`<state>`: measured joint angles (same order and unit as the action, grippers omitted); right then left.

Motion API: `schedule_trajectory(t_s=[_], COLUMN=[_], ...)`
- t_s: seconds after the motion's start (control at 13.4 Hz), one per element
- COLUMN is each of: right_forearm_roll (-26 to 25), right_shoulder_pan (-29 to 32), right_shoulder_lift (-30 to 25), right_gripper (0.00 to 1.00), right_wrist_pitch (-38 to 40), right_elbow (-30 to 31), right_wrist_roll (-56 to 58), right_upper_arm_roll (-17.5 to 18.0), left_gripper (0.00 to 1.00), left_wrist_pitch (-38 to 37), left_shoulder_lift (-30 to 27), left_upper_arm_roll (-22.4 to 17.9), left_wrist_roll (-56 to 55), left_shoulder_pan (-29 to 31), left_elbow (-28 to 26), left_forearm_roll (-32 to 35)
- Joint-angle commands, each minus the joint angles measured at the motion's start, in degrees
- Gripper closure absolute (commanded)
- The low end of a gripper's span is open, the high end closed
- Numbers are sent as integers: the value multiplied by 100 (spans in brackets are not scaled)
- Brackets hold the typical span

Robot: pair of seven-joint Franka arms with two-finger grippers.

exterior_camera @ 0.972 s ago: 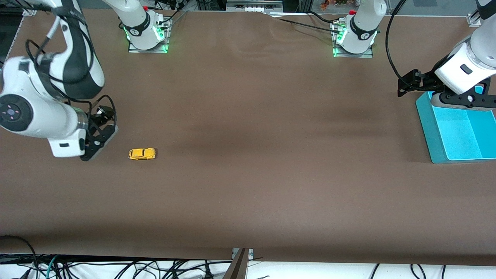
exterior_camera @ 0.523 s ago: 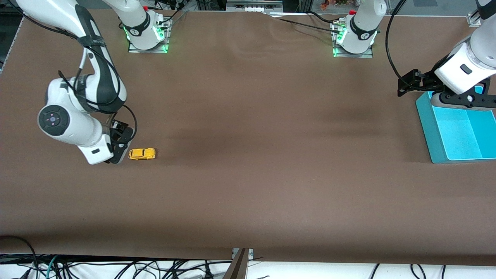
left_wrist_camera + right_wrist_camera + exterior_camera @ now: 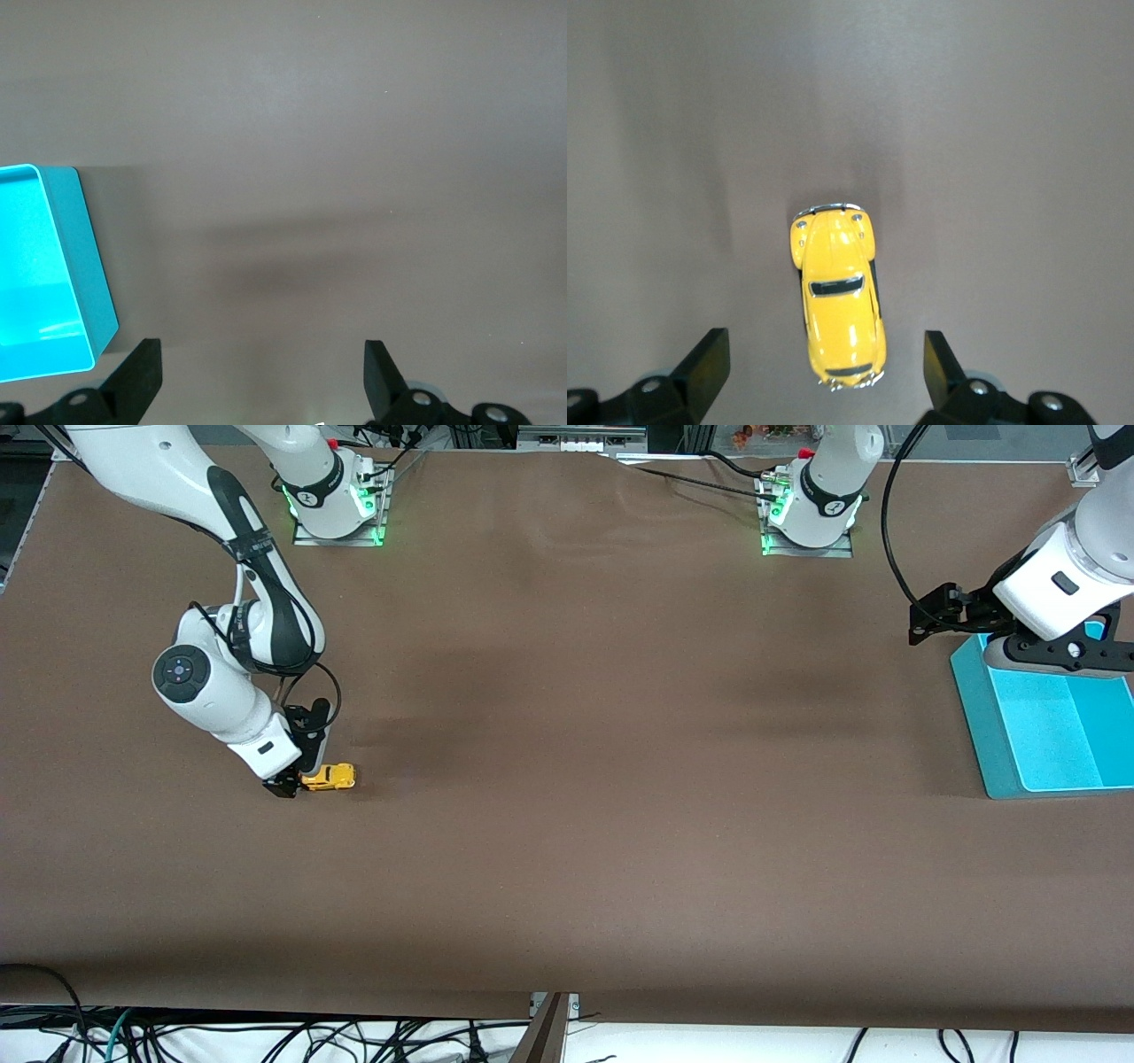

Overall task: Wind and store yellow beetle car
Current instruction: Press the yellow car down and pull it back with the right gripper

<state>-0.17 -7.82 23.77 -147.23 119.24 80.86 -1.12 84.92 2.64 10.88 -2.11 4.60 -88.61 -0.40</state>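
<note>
Presently, the right gripper (image 3: 297, 782) is hanging low over the brown desk (image 3: 567, 797) with its fingers (image 3: 707, 361) spread apart and gripping nothing. The small glossy yellow beetle car with dark windows (image 3: 837, 297) is sitting on the desk between those fingers, clear of both, its length running along the gap. This placement appears deliberate: the fingers are straddling the car's flanks so that a closure would likely catch the body squarely for winding.

The left gripper (image 3: 261, 376) is waiting, fingers likewise released and empty, over the desk just beside the open turquoise plastic bin (image 3: 1045, 726), presumably because that bin is serving as the storage place.

Against the earlier front frames, the right arm has been swinging in from the desk's edge and descending onto the car; the car itself is lying where it lay, and the left arm is unchanged.
</note>
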Motion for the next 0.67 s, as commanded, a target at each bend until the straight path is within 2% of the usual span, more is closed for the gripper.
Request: schedule_trajectory(t_s=[0.0,0.52,0.6], right_forearm_roll=[113,113,113], right_shoulder_pan=[26,62,79], right_shoulder_lift=[92,426,435], right_gripper=[3,3,6], right_wrist_pitch=[-288,-790,-790], right_elbow=[47,47,47], right_wrist_roll=[430,922,940], right_upper_arm_roll=[7,16,7], left_gripper=[0,0,0], left_wrist_pitch=[-55,-55,-55], left_shoulder_lift=[-141,-141,-141], left_upper_arm_roll=[37,37,37], left_wrist_roll=[-52,-52,-52], left_shoulder_pan=[58,58,58], left_elbow=[-113,-113,-113], left_forearm_roll=[14,14,5])
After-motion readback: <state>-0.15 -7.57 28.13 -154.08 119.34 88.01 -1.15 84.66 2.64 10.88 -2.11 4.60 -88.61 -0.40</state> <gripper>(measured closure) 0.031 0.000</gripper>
